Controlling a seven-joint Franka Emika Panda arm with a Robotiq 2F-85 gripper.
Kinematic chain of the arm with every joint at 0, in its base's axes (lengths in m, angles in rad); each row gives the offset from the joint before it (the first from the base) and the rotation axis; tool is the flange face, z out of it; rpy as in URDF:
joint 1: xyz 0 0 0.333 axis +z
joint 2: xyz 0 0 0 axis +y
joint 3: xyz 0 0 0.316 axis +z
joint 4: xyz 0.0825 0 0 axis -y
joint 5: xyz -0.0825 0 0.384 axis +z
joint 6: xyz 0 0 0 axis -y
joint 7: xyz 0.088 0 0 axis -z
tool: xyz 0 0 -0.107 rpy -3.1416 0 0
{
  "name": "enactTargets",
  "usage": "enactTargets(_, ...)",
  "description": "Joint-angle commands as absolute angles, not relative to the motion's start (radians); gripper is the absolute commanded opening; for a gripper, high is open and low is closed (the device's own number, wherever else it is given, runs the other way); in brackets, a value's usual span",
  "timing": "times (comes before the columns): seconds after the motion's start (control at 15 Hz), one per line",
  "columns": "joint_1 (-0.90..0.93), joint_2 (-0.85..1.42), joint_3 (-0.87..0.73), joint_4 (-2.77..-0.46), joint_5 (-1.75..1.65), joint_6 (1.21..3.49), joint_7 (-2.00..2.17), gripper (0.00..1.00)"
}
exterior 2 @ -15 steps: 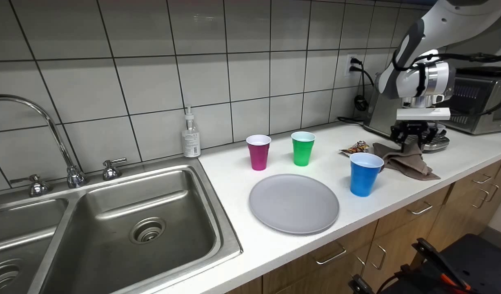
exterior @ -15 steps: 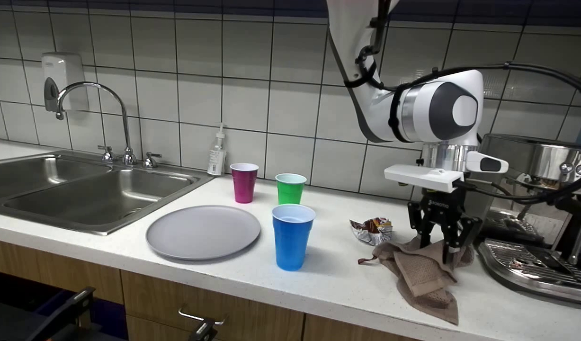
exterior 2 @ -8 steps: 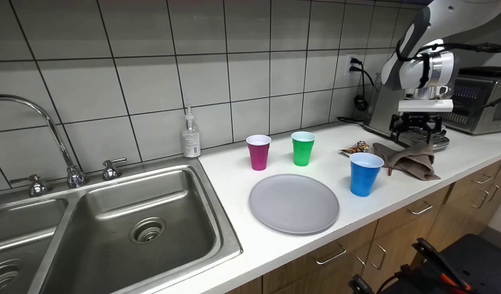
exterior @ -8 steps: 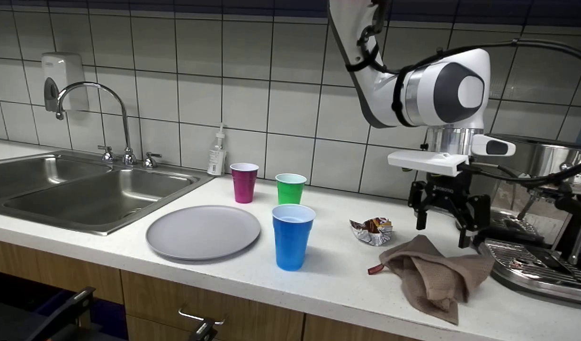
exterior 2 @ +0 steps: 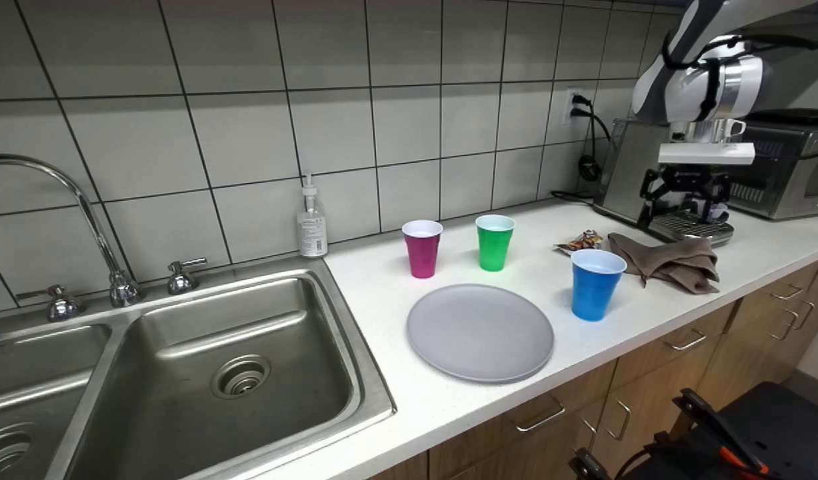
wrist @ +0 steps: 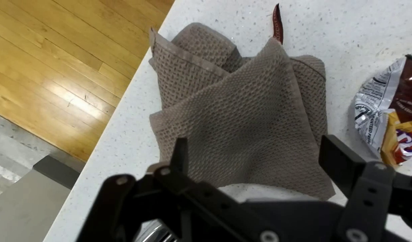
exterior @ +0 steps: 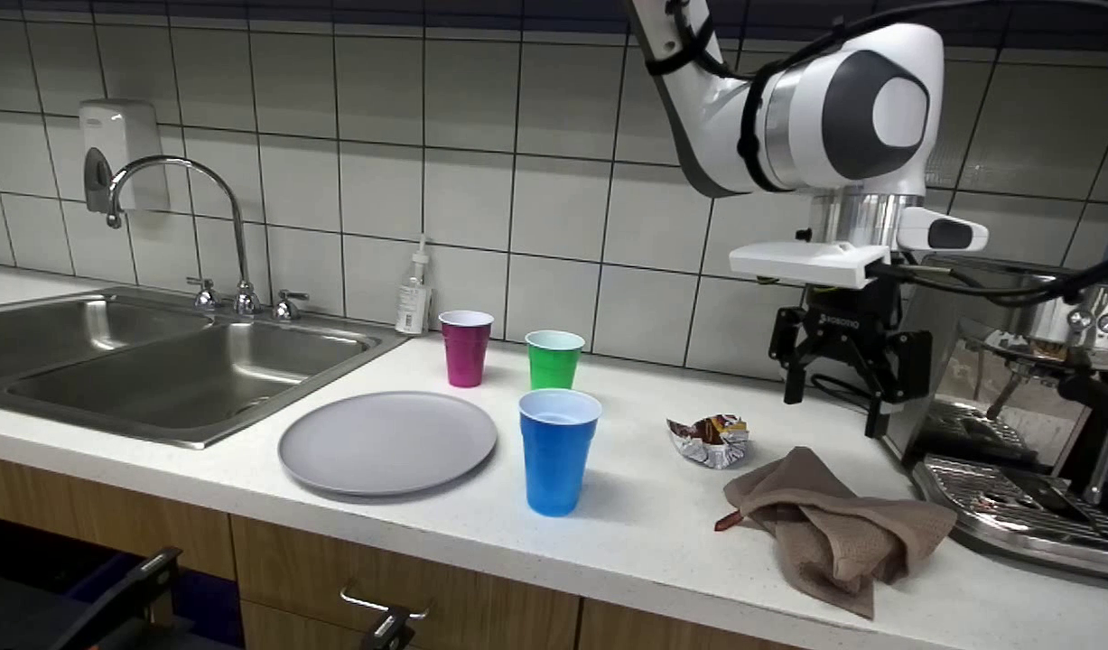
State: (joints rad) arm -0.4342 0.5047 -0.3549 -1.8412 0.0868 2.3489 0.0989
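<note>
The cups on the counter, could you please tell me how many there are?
3: the magenta cup and the green cup near the wall, and the blue cup between the plate and the towel. No others show.

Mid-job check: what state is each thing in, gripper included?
Gripper: open, nothing held
Brown cloth: rumpled, free of the gripper
Wrapper: crumpled, seemingly opened
Blue cup: upright
Green cup: upright
Magenta cup: upright
Gray plate: lying flat
Soap bottle: upright
Faucet: no water running
</note>
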Motion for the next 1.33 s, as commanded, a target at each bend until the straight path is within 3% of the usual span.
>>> enactTargets(0.0,-0.399,0.372,-0.361,-1.964,0.052,2.333,0.11,1.0)
enactTargets(1.27,-0.283,-0.01,-0.324,-2.35,-0.115,2.274,0.095,1.0)
